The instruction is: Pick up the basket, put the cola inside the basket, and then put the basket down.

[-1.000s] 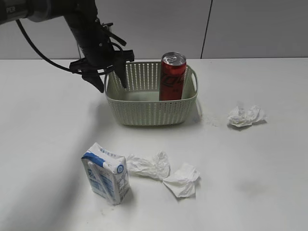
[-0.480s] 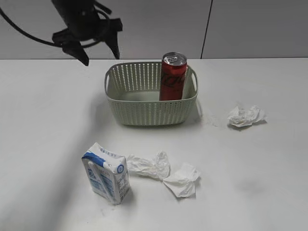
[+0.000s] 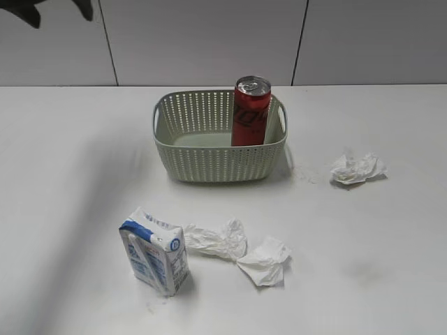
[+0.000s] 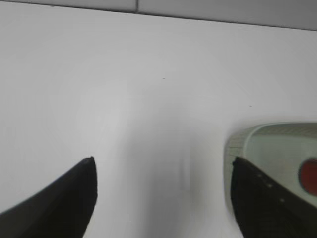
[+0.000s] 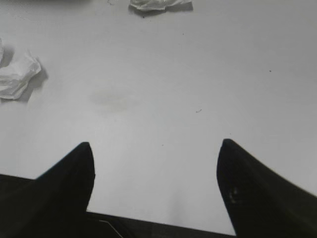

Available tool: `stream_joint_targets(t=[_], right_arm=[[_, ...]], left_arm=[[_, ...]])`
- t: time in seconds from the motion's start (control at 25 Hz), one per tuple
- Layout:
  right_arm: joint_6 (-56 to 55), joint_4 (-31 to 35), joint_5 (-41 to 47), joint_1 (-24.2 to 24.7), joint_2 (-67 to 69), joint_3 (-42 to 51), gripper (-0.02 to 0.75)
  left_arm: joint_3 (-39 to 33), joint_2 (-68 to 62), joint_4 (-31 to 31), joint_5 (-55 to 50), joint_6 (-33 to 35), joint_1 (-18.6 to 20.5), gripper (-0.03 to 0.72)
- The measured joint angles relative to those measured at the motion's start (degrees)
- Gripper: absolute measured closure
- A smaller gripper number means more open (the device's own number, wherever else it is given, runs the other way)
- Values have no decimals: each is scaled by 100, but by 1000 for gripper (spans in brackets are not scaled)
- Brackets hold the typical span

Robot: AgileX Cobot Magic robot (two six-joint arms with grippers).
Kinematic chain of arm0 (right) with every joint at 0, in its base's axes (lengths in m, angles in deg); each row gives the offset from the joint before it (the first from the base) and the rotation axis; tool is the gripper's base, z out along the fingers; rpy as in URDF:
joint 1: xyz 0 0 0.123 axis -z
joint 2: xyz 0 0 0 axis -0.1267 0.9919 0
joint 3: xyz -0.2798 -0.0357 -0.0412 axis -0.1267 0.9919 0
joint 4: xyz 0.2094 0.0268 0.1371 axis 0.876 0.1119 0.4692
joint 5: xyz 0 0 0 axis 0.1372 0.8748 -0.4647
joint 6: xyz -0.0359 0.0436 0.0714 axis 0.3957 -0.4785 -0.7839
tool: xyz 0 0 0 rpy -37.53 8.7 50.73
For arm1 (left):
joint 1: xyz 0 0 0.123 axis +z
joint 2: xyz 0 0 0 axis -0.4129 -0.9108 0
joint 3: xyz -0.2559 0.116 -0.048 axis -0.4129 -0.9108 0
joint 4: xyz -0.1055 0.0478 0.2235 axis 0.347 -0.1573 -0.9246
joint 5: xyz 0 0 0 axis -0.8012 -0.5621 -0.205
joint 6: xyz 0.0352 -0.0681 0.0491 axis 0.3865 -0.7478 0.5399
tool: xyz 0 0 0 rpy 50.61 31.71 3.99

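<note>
The pale sage-green basket [image 3: 209, 164] stands on the white table at the back middle. The red cola can [image 3: 250, 112] stands upright inside it at the right end. In the left wrist view the basket's rim [image 4: 237, 141] shows at the right edge, with a blurred red spot of the cola [image 4: 309, 173] inside. My left gripper [image 4: 163, 161] is open and empty, high above the bare table left of the basket; only its tips [image 3: 59, 8] show at the exterior view's top left. My right gripper [image 5: 156, 144] is open and empty over bare table.
A blue-and-white milk carton [image 3: 154, 251] stands at the front left. Two crumpled tissues [image 3: 216, 241] [image 3: 265, 262] lie beside it, and another [image 3: 357, 168] lies at the right. Tissues also show in the right wrist view [image 5: 17, 74] [image 5: 158, 4].
My left gripper has let go of the basket's left end and risen up and to the left, nearly out of the exterior view. The basket and cola have stayed put.
</note>
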Motion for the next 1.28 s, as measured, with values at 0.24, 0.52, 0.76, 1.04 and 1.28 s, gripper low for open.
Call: stream_joint_targets(t=[0.24, 0.52, 0.76, 1.04, 1.28], right_arm=[[0, 56, 214, 0, -796, 160, 144], [-7, 82, 214, 0, -1621, 160, 144], [-7, 84, 230, 0, -2043, 160, 144], [-7, 89, 230, 0, -2054, 166, 144], [-7, 89, 230, 0, -2054, 166, 144]], left_arm=[[-1108, 853, -78, -2, 226, 711, 57], [-2887, 2092, -305, 6, 770, 896, 81], [-4723, 3607, -495, 47, 904, 896, 87], [-6786, 5550, -495, 500, 909, 896, 95], [-7965, 7067, -495, 503, 901, 896, 96]])
